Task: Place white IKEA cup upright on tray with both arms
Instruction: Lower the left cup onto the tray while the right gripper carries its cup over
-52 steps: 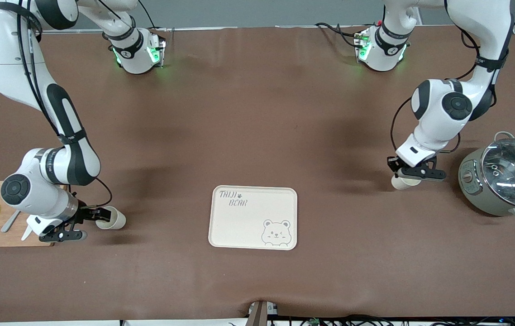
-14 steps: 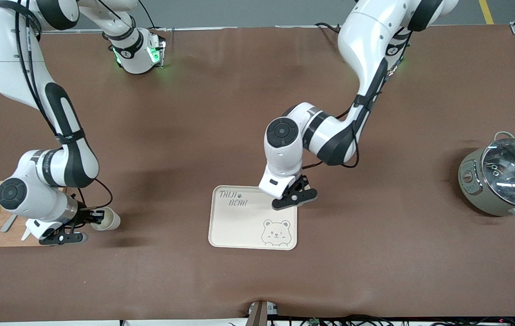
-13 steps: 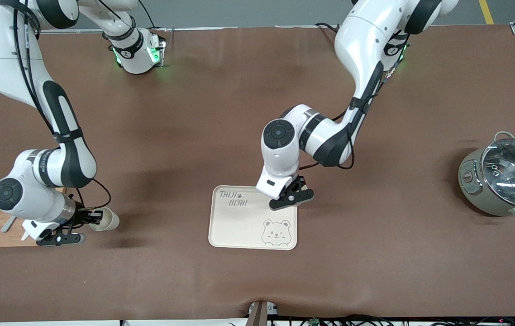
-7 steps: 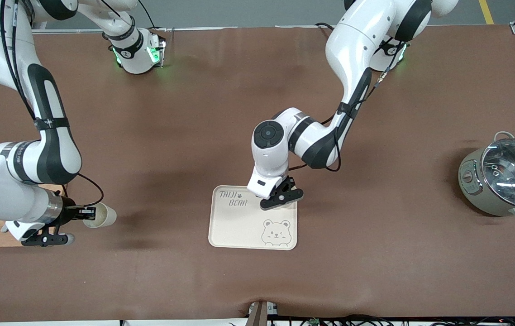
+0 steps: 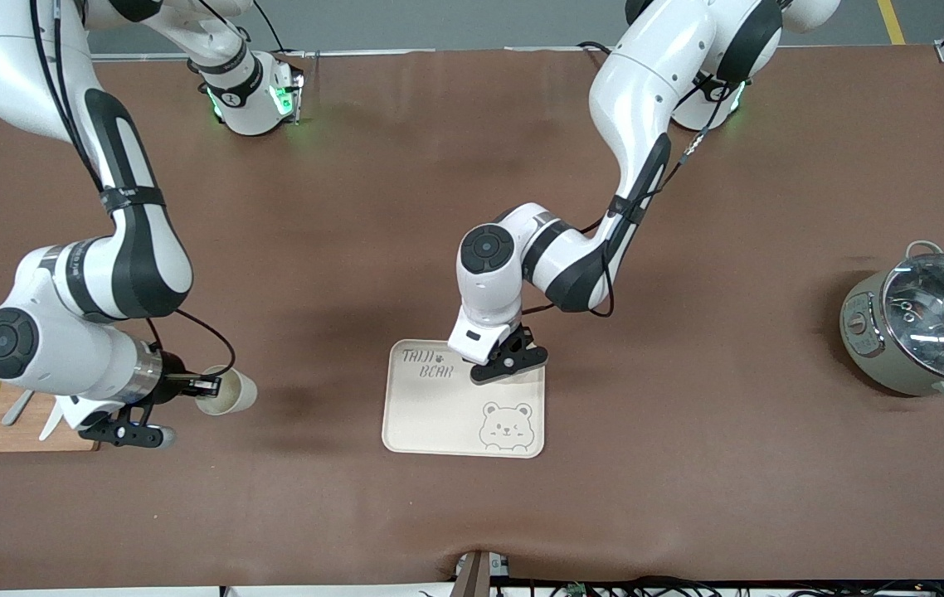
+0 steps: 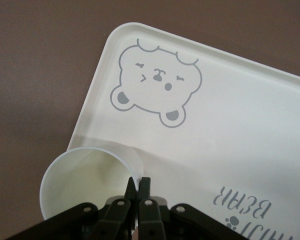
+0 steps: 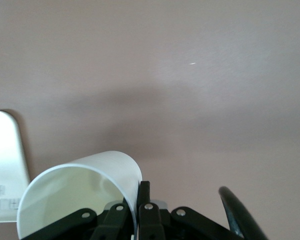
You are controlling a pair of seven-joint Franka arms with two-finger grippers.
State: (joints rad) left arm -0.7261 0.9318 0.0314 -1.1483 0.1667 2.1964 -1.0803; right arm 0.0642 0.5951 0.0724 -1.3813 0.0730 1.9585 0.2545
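Since the earlier frame, the right pincer (image 5: 205, 388) has carried its white cup (image 5: 227, 392) off toward the tray (image 5: 439, 414), above the brown desk (image 5: 688, 464). The left pincer (image 5: 495, 365) hangs over the tray's edge.

Left wrist view: the left pincer (image 6: 138, 187) pinches a second cup (image 6: 85, 182) by its rim, above the tray (image 6: 240, 140).

Right wrist view: the right pincer (image 7: 139, 192) clamps its cup's (image 7: 80, 190) wall.

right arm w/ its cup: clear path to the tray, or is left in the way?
Probably yes. The right gripper holds its cup over bare table. The left gripper, with its own cup, hangs over one tray corner; the rest is free.
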